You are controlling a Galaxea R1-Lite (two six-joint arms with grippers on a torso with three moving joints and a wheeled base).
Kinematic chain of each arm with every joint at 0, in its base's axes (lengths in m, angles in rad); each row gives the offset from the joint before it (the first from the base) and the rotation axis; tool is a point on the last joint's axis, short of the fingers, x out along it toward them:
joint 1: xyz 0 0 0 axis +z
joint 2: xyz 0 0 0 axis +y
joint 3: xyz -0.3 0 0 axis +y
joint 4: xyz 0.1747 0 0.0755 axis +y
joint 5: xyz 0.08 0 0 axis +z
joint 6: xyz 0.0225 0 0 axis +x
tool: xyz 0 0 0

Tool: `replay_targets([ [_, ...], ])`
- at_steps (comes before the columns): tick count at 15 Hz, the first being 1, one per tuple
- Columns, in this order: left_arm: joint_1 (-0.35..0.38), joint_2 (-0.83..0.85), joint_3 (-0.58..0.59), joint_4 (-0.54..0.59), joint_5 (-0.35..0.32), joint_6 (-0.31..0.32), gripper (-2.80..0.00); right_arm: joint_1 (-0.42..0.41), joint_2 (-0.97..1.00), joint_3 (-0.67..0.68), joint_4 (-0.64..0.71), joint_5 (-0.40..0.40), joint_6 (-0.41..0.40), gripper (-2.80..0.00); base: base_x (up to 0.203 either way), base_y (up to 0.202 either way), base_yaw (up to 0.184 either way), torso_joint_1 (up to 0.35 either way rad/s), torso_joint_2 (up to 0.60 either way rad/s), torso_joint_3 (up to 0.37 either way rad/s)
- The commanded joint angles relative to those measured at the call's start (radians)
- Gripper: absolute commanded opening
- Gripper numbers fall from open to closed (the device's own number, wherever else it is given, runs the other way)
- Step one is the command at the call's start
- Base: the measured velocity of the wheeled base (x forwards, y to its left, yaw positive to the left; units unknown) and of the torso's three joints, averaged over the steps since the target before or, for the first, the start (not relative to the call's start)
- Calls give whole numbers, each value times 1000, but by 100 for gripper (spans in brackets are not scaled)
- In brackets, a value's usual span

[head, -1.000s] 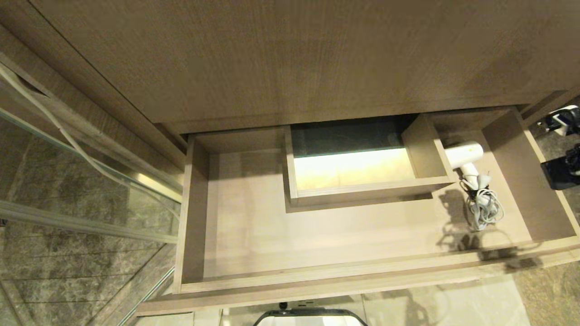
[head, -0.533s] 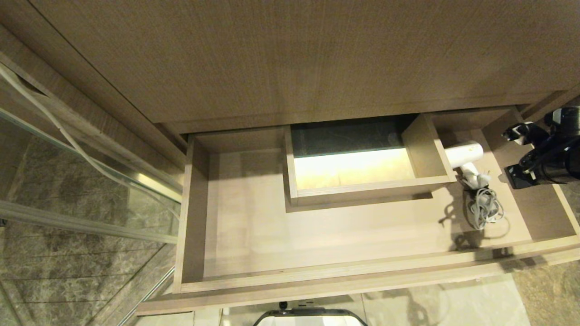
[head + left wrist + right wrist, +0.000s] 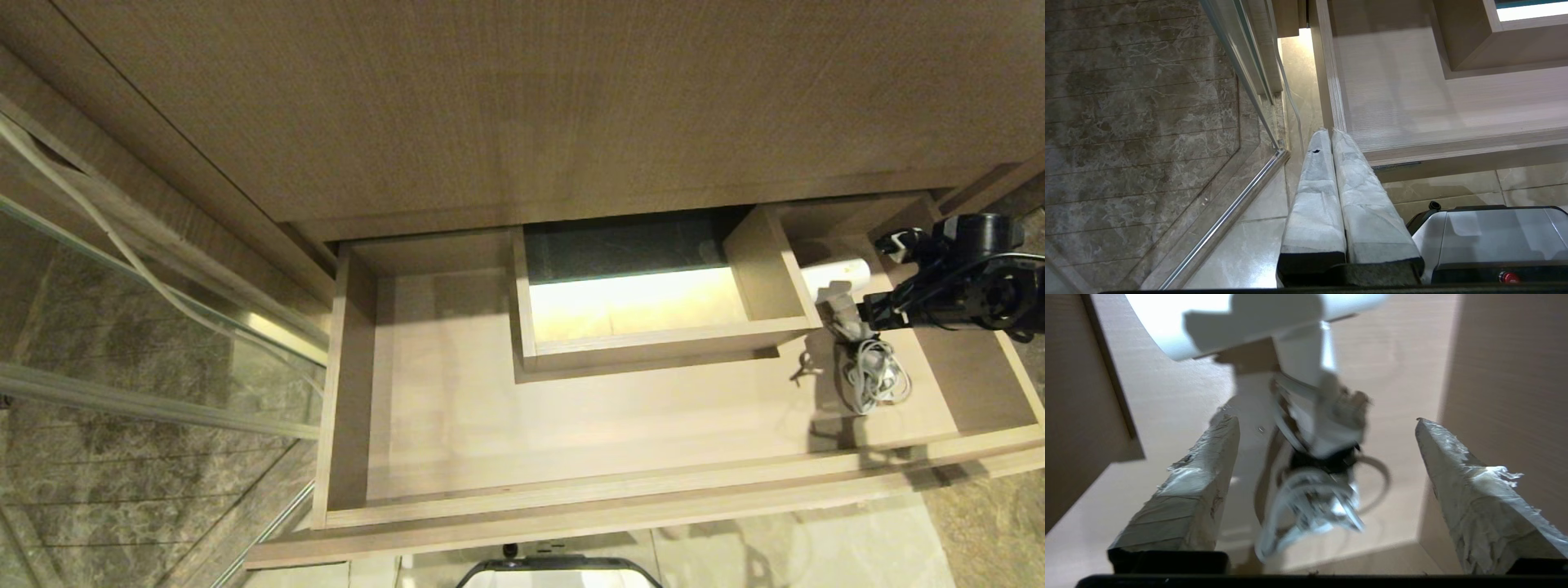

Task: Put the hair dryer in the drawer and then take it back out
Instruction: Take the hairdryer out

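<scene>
The wide light-wood drawer (image 3: 653,500) stands pulled out. At its right end the white hair dryer (image 3: 834,273) lies on the drawer floor, its barrel against the boxed cut-out's wall and its bundled white cord (image 3: 873,377) trailing toward the front. My right gripper (image 3: 884,276) reaches in from the right, just beside the dryer's handle. In the right wrist view the right gripper (image 3: 1327,421) is open, both fingers wide apart above the hair dryer (image 3: 1306,371) and cord (image 3: 1310,494), touching neither. My left gripper (image 3: 1329,131) is shut and empty, parked by the drawer's (image 3: 1412,143) left front corner.
A boxed cut-out (image 3: 645,345) rises in the drawer's middle. The drawer's right side wall (image 3: 963,367) stands close to my right arm. A plain wood panel (image 3: 531,106) hangs above the drawer. A glass door with a metal rail (image 3: 163,327) is at the left. My base (image 3: 555,573) sits below the drawer front.
My right gripper has come in from the right edge over the drawer's right end, stopping beside the dryer's handle, and its fingers have spread. The dryer and the left arm have stayed put.
</scene>
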Motion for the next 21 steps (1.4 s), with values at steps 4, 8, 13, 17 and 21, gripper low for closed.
replay_targets([
  [4, 0, 0, 1, 0, 0, -1, -280, 0, 121, -77, -38, 80, 4, 0, 0, 0, 0, 0, 0, 0],
  [8, 0, 0, 0, 0, 0, -1, -280, -1, 162, -111, -47, 134, 5, 0, 0, 0, 0, 0, 0, 0],
  [13, 0, 0, 2, 0, 0, -1, -280, -4, 208, -150, -47, 136, 5, -280, 0, 0, 0, 0, 0, 0],
  [17, 0, 0, 0, 0, 0, -1, -280, -10, 223, -167, -49, 134, -7, -280, 0, 0, 0, 0, 0, 0],
  [21, 0, 0, 2, 0, 0, -1, -280, -10, 207, -167, -66, 133, -7, -280, 0, 0, 0, 0, 0, 0],
])
